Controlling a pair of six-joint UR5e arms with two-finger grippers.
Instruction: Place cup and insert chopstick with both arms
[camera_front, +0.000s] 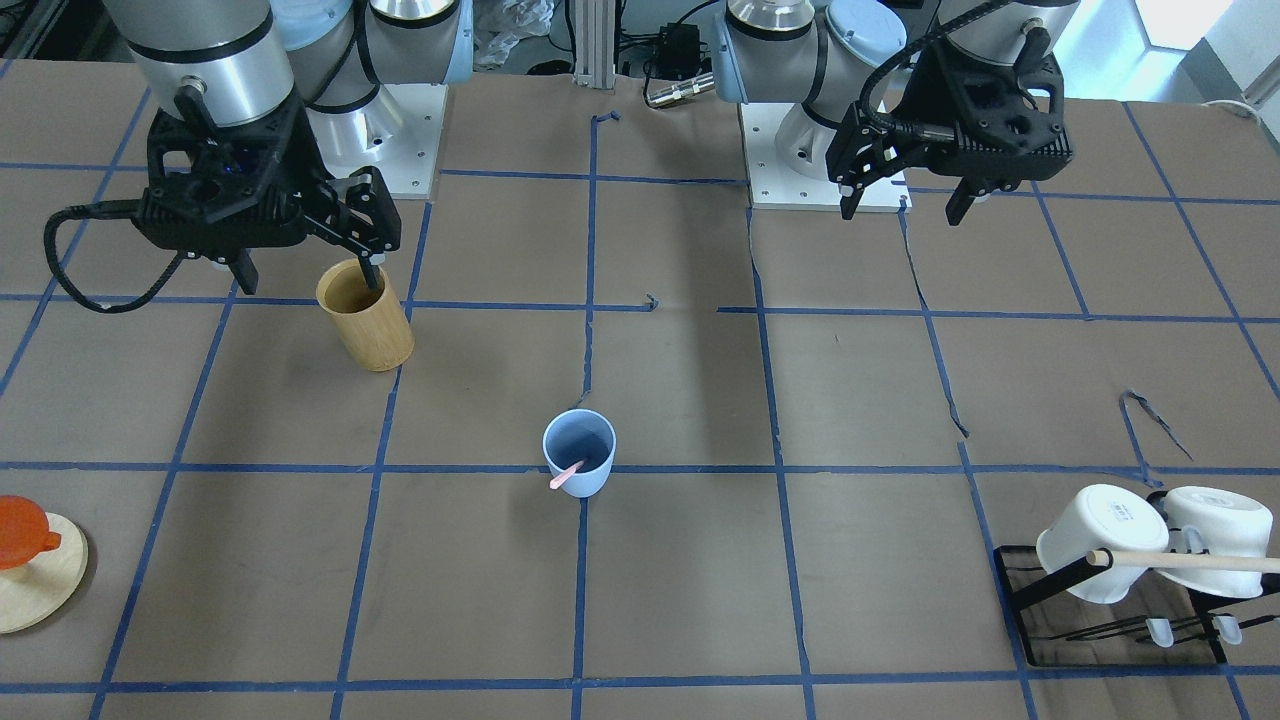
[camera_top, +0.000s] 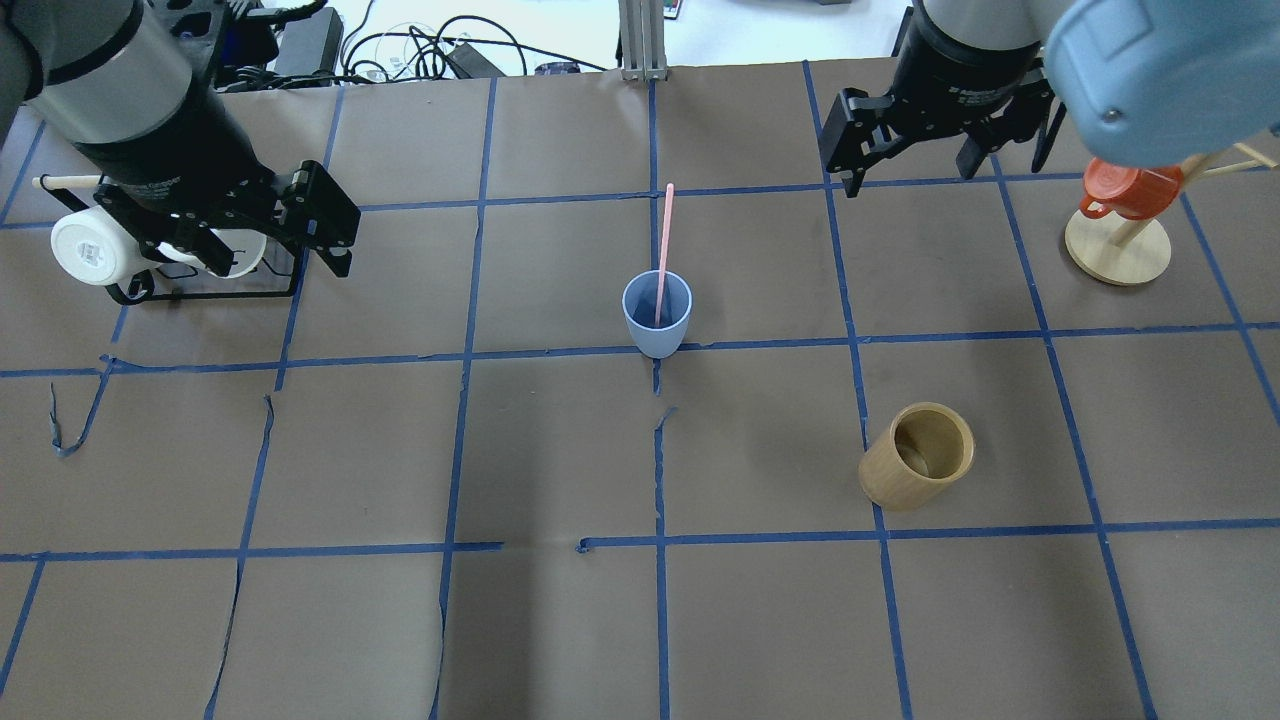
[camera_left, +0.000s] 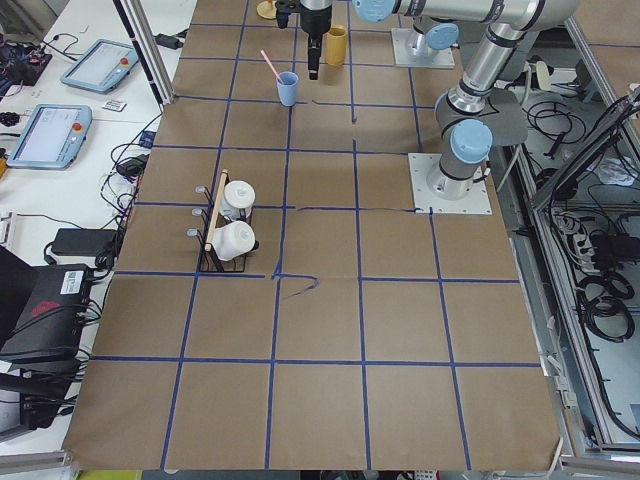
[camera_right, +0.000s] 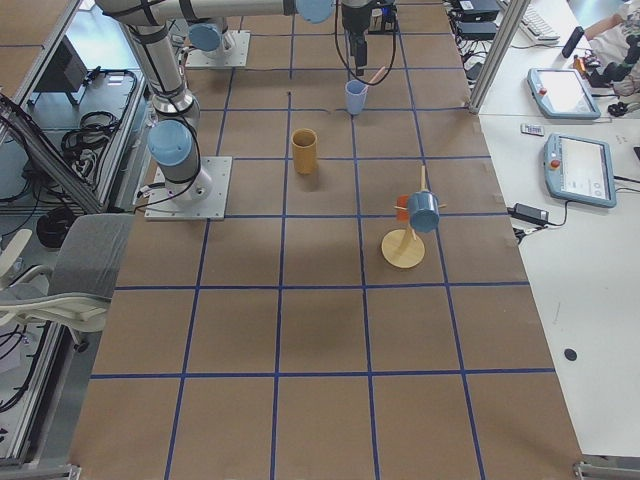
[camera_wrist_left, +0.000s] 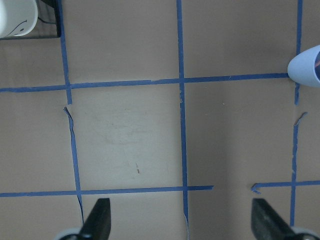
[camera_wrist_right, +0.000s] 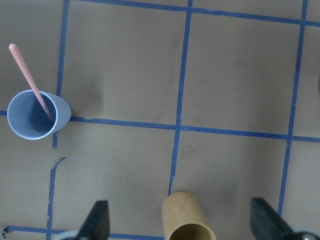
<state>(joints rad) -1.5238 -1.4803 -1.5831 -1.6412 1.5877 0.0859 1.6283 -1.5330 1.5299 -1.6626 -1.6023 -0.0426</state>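
The light blue cup (camera_front: 580, 455) stands upright at the middle of the table, also in the overhead view (camera_top: 657, 315) and the right wrist view (camera_wrist_right: 35, 115). One pale pink chopstick (camera_top: 664, 240) stands in it and leans over the rim, as the right wrist view (camera_wrist_right: 30, 80) shows too. My left gripper (camera_top: 275, 265) is open and empty, raised above the table beside the mug rack. My right gripper (camera_top: 908, 178) is open and empty, raised on the other side; from the front (camera_front: 308, 280) it appears over the bamboo cylinder (camera_front: 365, 315).
A tan bamboo cylinder (camera_top: 918, 455) stands on my right side of the table. A black rack with white mugs (camera_top: 95, 250) and a wooden dowel (camera_front: 1190, 562) is at my left. A wooden stand with an orange mug (camera_top: 1120, 220) is at my far right.
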